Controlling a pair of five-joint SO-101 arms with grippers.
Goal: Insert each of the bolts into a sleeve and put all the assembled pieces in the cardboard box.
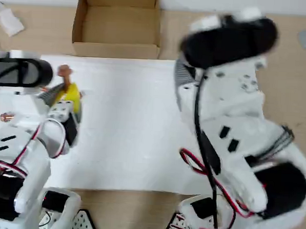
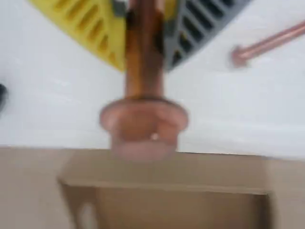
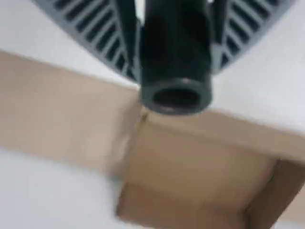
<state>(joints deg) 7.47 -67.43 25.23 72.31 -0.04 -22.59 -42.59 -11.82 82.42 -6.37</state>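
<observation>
at the far left, a loose bolt [image 2: 269, 44] is lying flat on the white mat [image 1: 126, 128], apart from the left arm's fingers. the left arm [image 1: 22, 154] is being held low over the mat's left edge, rising from its base at the near side and stretched towards the far side. the left gripper [image 1: 64, 85] is being held closed around a copper bolt [image 2: 143, 95]. the shank is being pinched between the yellow finger [image 2: 90, 24] and the grey finger [image 2: 200, 24], and the flanged head is sticking out past the tips, towards the cardboard box [image 1: 116, 30]. the box is standing open at the far edge of the mat, on the wooden table [image 1: 293, 75], between the two arms. to the right, the right arm [image 1: 234, 134] is being held raised from its base at the near right and bent forward, with its wrist just beside the box's near right corner. the right gripper [image 3: 175, 71] is being held clamped on a black sleeve [image 3: 175, 47], which is being gripped between two grey fingers with its open end pointing out towards the box corner.
</observation>
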